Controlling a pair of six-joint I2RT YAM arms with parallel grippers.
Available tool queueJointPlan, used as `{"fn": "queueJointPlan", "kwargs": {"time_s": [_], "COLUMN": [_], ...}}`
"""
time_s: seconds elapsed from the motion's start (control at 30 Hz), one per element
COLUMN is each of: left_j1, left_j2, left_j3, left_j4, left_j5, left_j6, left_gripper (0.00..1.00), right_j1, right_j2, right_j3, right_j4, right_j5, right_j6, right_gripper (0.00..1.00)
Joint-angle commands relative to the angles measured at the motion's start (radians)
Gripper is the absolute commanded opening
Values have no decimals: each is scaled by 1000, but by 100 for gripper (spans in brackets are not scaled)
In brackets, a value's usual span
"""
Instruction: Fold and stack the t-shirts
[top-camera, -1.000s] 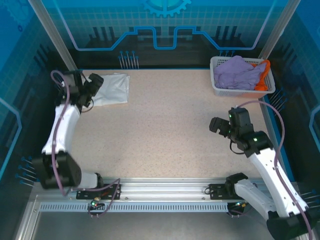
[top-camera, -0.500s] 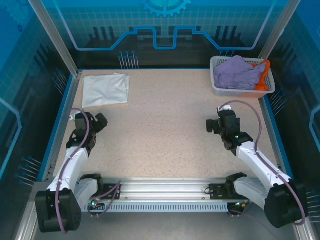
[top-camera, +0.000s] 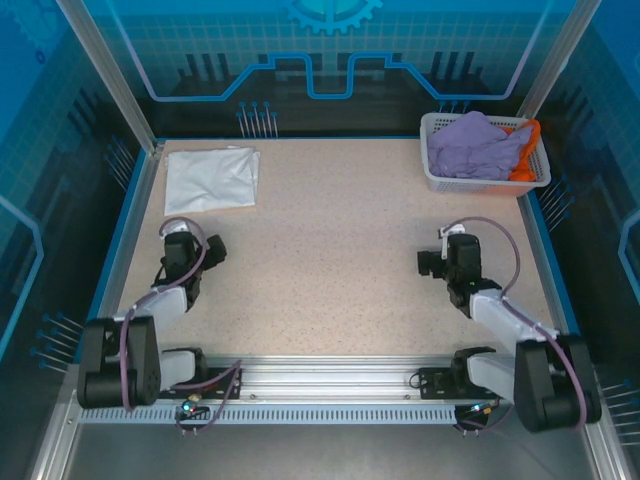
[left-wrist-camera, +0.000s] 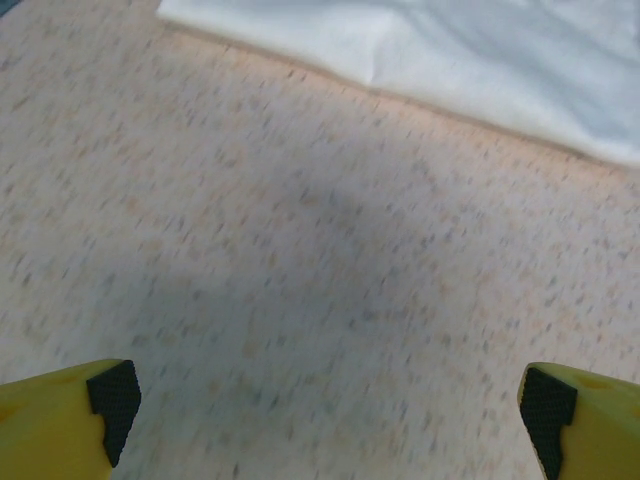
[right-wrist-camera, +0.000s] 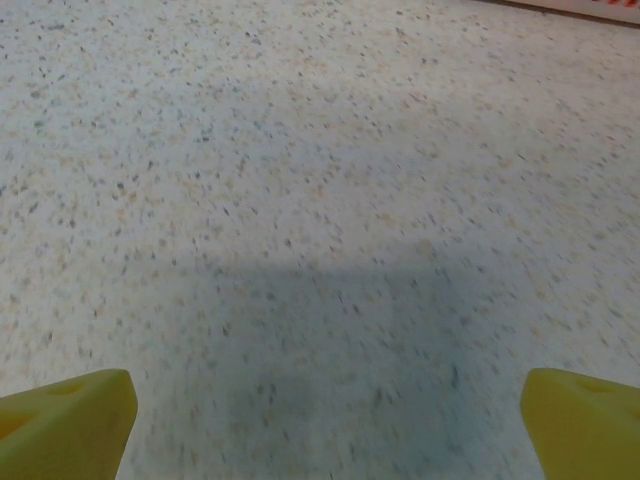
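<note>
One white t-shirt (top-camera: 212, 179) lies folded flat at the far left of the table (top-camera: 330, 250), and I count that one done. The lavender t-shirt (top-camera: 472, 146) and the orange t-shirt (top-camera: 527, 152) sit bunched in the basket (top-camera: 436, 180) at the far right, unfolded. By my reckoning most of the job is left, stacking included. My left gripper (left-wrist-camera: 330, 405) hangs near the left side, jaws spread and empty, the white shirt beyond it. The right gripper (right-wrist-camera: 325, 405) is spread too, over bare table nearer than the basket.
</note>
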Motion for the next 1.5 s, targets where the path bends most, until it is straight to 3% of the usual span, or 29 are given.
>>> {"fn": "queueJointPlan", "kwargs": {"time_s": [0.0, 0.1, 0.27, 0.37, 0.5, 0.63, 0.77, 0.87, 0.93, 1.0, 1.03, 1.47], "left_j1": [-4, -6, -16, -19, -42, -82, -109, -112, -118, -128, -128, -126], "left_j2": [102, 161, 214, 194, 167, 180, 213, 268, 277, 283, 280, 282], "left_j3": [89, 107, 157, 114, 5, 7, 0, -8, 11, 11, 12, 8], "left_j4": [159, 232, 209, 277, 459, 469, 516, 571, 548, 560, 550, 563], "left_j5": [46, 58, 71, 128, 152, 101, 173, 142, 130, 114, 120, 124], "left_j6": [63, 42, 69, 92, 132, 166, 226, 219, 221, 232, 229, 231], "left_gripper": [99, 99, 99, 99, 99, 99, 99, 99, 99, 99, 99, 99], "right_j1": [-20, -29, -47, -58, -55, -26, 8, 32, 29, -12, -59, -41], "right_j2": [104, 191, 265, 294, 258, 246, 283, 313, 320, 348, 342, 345], "right_j3": [60, 100, 119, 31, -36, -138, -217, -175, -74, 35, 43, 39], "right_j4": [230, 319, 415, 587, 675, 844, 1028, 974, 792, 630, 600, 615], "right_j5": [-34, -75, -176, -204, -249, -238, -231, -237, -170, -191, -264, -223], "right_j6": [-14, -24, -44, -41, -62, -94, -134, -172, -137, -85, -62, -72], "right_gripper": [100, 100, 100, 100, 100, 100, 100, 100, 100, 100, 100, 100]}}
